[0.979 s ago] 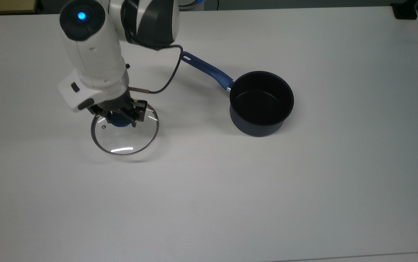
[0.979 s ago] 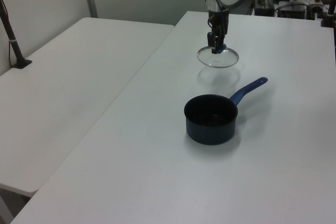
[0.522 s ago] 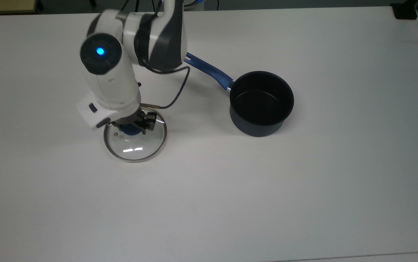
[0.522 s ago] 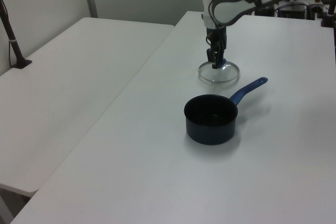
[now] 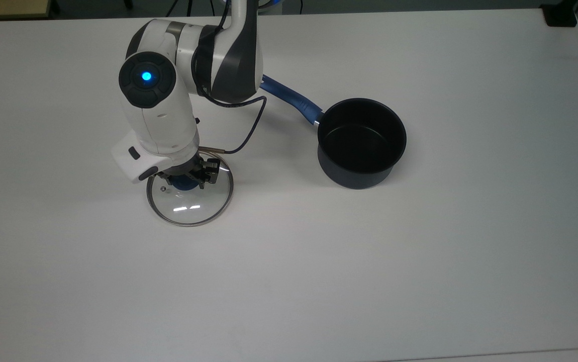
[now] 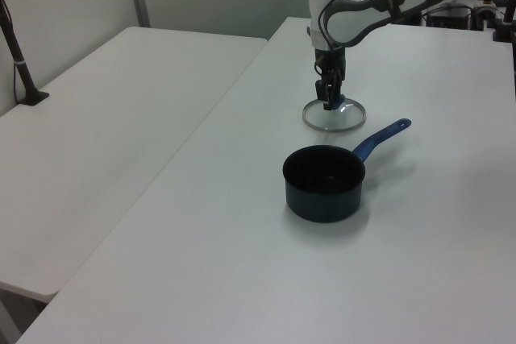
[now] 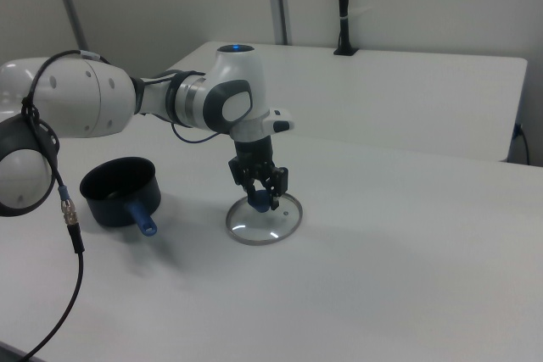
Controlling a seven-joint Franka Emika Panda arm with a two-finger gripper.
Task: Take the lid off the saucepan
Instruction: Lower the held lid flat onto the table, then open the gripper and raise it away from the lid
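On the white surface, at the top view's left, lies the lid, flat, clear glass with thin metal rim, small steam vent near the knob. Blue knob at centre, partly covered by the hand. Hand comes straight down from above, fingers on either side of the knob, clenched on the knob as far as the views show. In the right view the lid sits flat on the surface with the hand on its knob; left view shows the same, lid under the hand.

Saucepan stands uncovered, well apart from the lid, to the top view's right. Dark body and dark interior, upright. Its blue handle runs toward the top view's upper left, far end hidden under the arm. In the left view the saucepan is nearer the camera than the lid, handle pointing to the left view's upper right. In the right view the saucepan is at the right view's left of the lid.

White arm with a blue light on its wrist joint; a dark cable loops from arm to hand. Second white table beside, at the left view's left.
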